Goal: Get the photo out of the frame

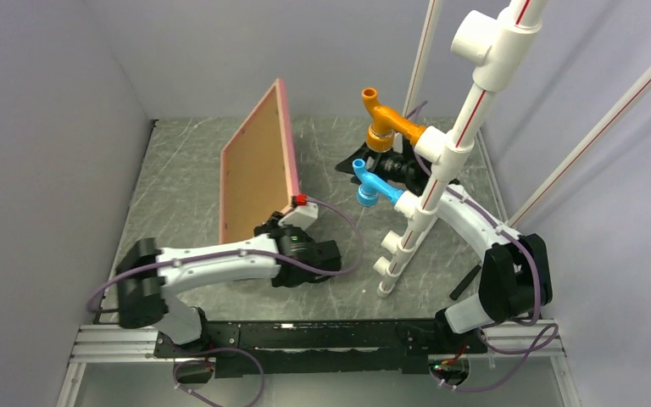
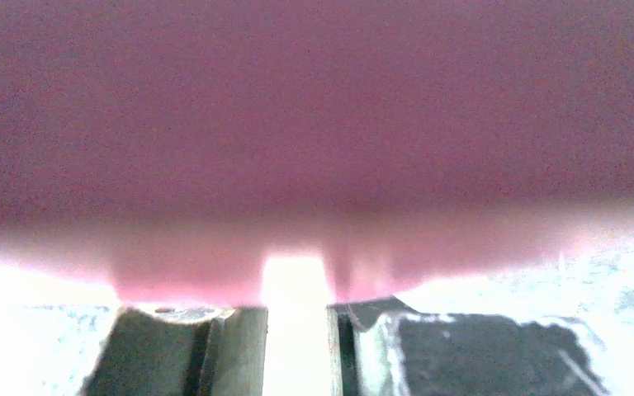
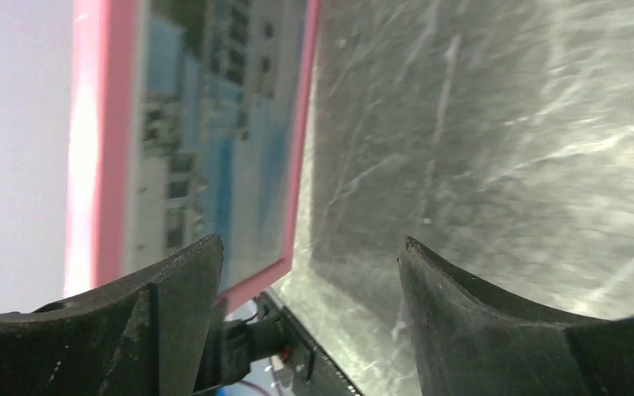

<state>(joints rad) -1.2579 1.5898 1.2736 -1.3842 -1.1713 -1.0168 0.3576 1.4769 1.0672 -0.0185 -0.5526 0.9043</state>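
The pink frame [image 1: 258, 165] stands on edge, tilted, its wood-toned back facing the top camera. My left gripper [image 1: 288, 214] is shut on its lower near corner and holds it up. In the left wrist view the frame [image 2: 314, 124] is a pink blur just above the fingers [image 2: 215, 355]. The right wrist view shows the frame's front [image 3: 109, 165] with the photo [image 3: 215, 124] in it: a pale building under blue sky. My right gripper [image 3: 309, 247] is open with nothing between its fingers, apart from the frame, over the table to the frame's right [image 1: 364, 163].
A white pipe stand [image 1: 428, 195] with an orange fitting [image 1: 386, 123] and a blue fitting [image 1: 371, 182] rises in front of the right arm. Grey walls close the scratched dark table [image 1: 186, 195] on the left, back and right.
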